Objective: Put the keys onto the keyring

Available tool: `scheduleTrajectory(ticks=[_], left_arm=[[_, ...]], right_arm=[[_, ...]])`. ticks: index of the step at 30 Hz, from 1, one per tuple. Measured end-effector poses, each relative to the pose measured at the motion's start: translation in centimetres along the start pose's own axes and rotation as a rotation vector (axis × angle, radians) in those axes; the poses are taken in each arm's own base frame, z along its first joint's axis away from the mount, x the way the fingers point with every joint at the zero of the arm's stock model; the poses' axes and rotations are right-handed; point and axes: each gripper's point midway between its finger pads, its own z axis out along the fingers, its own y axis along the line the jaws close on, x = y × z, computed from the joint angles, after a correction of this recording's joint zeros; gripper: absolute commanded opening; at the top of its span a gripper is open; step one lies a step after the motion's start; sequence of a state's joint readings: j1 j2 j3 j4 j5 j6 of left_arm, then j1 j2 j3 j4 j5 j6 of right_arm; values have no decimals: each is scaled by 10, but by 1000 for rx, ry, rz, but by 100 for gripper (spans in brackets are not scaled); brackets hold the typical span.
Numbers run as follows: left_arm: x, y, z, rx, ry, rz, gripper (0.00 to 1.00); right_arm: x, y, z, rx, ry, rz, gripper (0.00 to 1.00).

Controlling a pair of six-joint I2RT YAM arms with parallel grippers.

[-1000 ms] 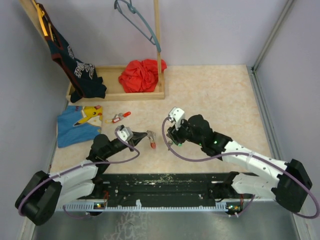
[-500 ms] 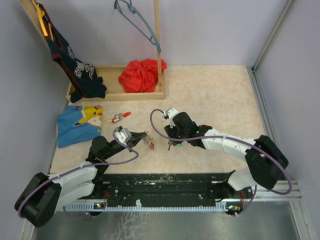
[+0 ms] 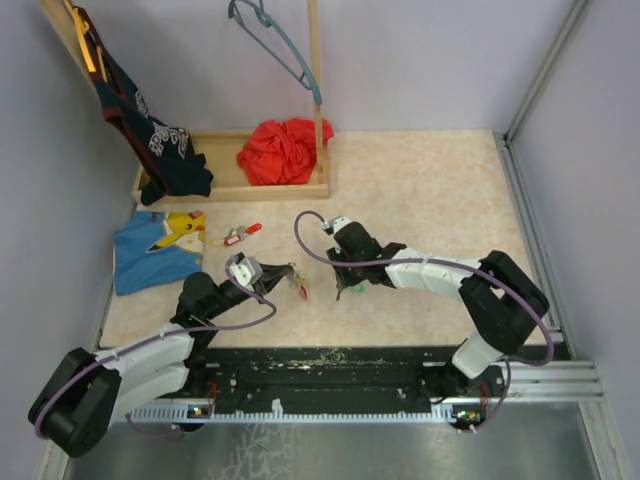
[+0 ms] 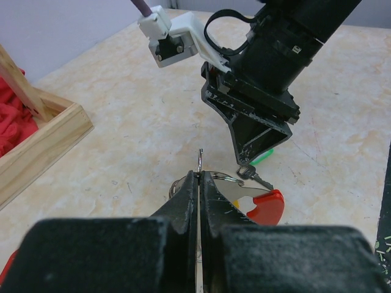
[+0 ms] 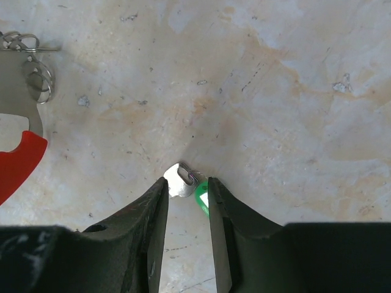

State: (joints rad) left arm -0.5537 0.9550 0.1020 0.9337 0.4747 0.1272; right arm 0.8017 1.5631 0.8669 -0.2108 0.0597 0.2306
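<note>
Since a second before, the right end effector (image 5: 186,183) had turned and dropped to the table (image 3: 420,190), forearm stretched low, jaws narrowed but apart astride the green-headed key (image 5: 201,199). The left end effector (image 4: 200,178) stayed clamped on the keyring (image 4: 200,160), whose red tag (image 4: 267,206) hung in the air, left of that key. More keys (image 3: 241,235) lay well apart, near the blue cloth (image 3: 150,255).

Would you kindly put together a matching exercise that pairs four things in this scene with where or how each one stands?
Things:
1. left gripper
2. right gripper
3. red cloth
4. blue cloth

Places or states:
A. in the wooden tray
B. open, jaws either side of the green key
C. flat on the table, near its left edge
D. shut on the keyring

Pairs: 1-D, 2-B, 3-A, 4-C.
</note>
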Motion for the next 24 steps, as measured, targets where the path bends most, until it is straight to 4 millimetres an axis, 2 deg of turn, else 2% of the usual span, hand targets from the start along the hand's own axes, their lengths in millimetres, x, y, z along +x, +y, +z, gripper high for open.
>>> scheduleTrajectory(ticks=[9,12,18,24], left_arm=[[0,0,0,0,2,-1,0],[0,0,0,0,2,-2,0],[1,0,0,0,3,-2,0],[1,0,0,1,4,-3,0]], right_arm=[[16,3,15,15,63,51,31],[10,3,21,30,56,56,30],[-1,-1,29,72,35,49,22],[-3,-5,31,104,24,37,10]])
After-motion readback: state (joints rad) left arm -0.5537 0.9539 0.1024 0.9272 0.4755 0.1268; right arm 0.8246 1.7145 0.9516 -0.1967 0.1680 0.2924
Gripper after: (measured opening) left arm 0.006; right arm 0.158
